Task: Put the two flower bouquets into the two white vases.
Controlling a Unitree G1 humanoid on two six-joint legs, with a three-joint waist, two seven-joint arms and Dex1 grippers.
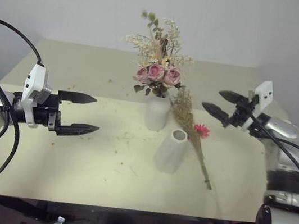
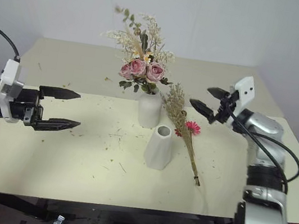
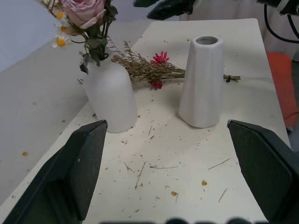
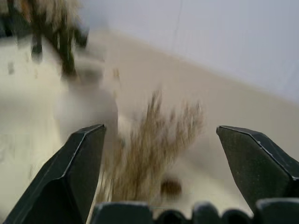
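Standing in the bottle vase near the middle of the table, the rose bouquet rises upright, its three pink roses just above the vase's neck and pale sprigs and green leaves fanning higher. The cylinder vase stands upright just in front of and a little to the right of the bottle vase, its round mouth open and empty. The dried bouquet lies flat on the table to the right of both vases, its bushy tan head beside the bottle vase and its stems running toward the front right past the cylinder vase. Its red-pink daisy sits on the right side of the bundle, about level with the cylinder vase's mouth.

The right gripper hovers above the table to the right of the dried bouquet, pointing toward the vases, its two black fingers spread wide and pinching nothing. In the right wrist view the tan head shows between those fingers, blurred. The left gripper hangs over the left part of the table, well apart from the vases, pointing toward them, its fingers also spread and empty. Small bits of plant debris are scattered over the tabletop around the vases.
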